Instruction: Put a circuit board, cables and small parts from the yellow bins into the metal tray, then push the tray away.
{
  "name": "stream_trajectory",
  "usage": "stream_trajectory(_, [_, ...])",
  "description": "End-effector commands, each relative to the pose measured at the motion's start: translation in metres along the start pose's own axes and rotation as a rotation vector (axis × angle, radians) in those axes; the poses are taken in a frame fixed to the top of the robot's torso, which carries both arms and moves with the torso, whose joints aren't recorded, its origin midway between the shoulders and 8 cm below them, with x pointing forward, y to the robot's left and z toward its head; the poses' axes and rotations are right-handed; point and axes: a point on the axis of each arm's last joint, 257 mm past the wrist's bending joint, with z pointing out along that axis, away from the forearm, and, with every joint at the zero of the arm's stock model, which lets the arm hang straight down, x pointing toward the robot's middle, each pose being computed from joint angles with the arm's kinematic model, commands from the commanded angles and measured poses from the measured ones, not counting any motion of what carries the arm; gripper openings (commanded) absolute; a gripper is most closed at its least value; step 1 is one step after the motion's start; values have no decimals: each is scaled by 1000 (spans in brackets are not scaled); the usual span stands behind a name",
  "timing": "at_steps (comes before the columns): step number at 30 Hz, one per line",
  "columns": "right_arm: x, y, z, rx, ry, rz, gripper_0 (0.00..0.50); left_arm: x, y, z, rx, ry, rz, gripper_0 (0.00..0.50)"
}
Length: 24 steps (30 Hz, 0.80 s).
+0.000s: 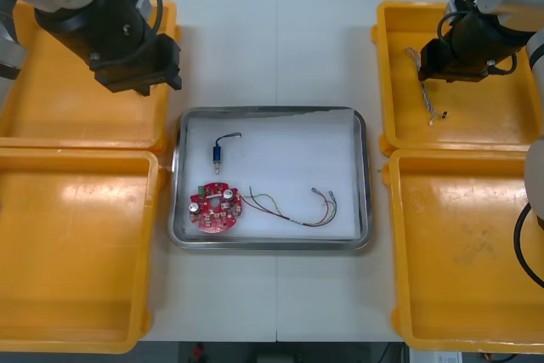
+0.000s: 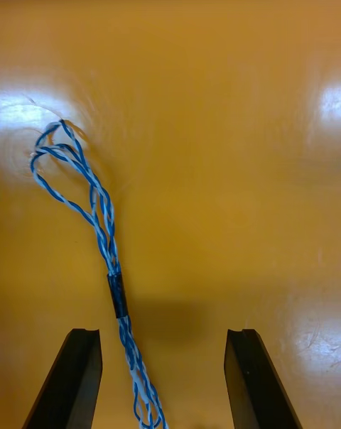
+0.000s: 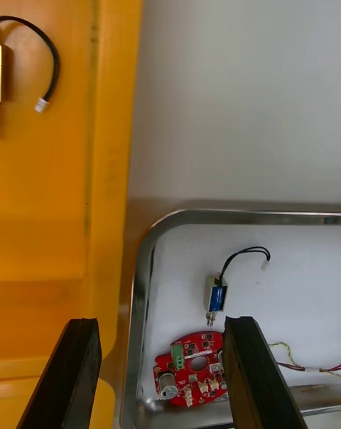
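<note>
In the upper-right bin (image 1: 501,116) the right gripper (image 2: 162,340) hangs open astride the blue-white cable (image 2: 117,295), whose length runs straight out between the jaws, nearer one finger; the left gripper (image 3: 161,322) sits open, upper left.

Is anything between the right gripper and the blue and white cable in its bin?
Nothing visible. The right gripper is open over the yellow bin, and the blue and white cable lies uncovered between its fingers.

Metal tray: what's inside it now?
Inside the metal tray: a round red circuit board, a red and yellow cable, a small metal part with black cable. Anything beneath the board is hidden.
</note>
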Motion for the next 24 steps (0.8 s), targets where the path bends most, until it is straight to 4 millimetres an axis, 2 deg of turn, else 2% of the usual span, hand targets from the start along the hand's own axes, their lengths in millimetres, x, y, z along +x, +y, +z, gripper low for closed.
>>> stream_trajectory(1, [-27, 24, -17, -32, -50, 59, 500, -46, 17, -39, -23, -92, -38, 500])
stream_trajectory(9, [-19, 29, -8, -31, -37, 96, 500, -73, 41, -39, -49, -156, -63, 500])
stream_trajectory(17, [-5, 28, 5, -18, -18, 77, 500, -100, 63, -25, -54, -216, -50, 500])
stream_trajectory(24, [4, 19, 17, -6, -24, 70, 500, -116, 75, -13, -51, -257, -48, 500])
